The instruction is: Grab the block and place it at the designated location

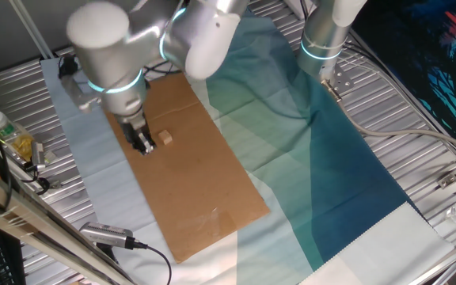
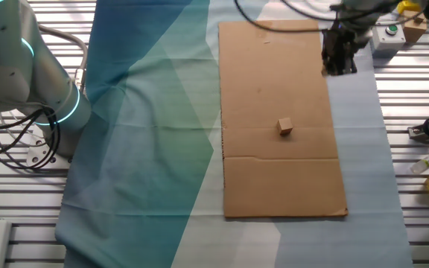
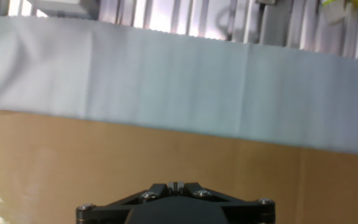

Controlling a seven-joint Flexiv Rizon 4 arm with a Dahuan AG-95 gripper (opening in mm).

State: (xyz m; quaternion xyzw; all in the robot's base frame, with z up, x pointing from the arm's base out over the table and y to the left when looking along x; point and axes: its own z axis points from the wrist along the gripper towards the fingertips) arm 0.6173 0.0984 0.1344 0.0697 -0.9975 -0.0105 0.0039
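block [image 1: 166, 138] on cardboard [image 1: 200, 198], near gripper [image 1: 143, 146], apart

Tool [image 1: 144, 144] downward, fingers apparently together.

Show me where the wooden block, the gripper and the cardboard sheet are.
block [image 2: 285, 127]: the other fixed view, middle of the cube.
gripper [image 1: 144, 146]: one fixed view, between the fingertips.
cardboard sheet [image 2: 281, 186]: the other fixed view, bare surface.

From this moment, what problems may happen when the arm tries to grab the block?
1. The block is small and lies loose on the cardboard sheet; a slightly off approach may push it away.
2. The gripper is at the sheet's edge, apart from the block, and the hand view does not show the block, so aiming may be harder.
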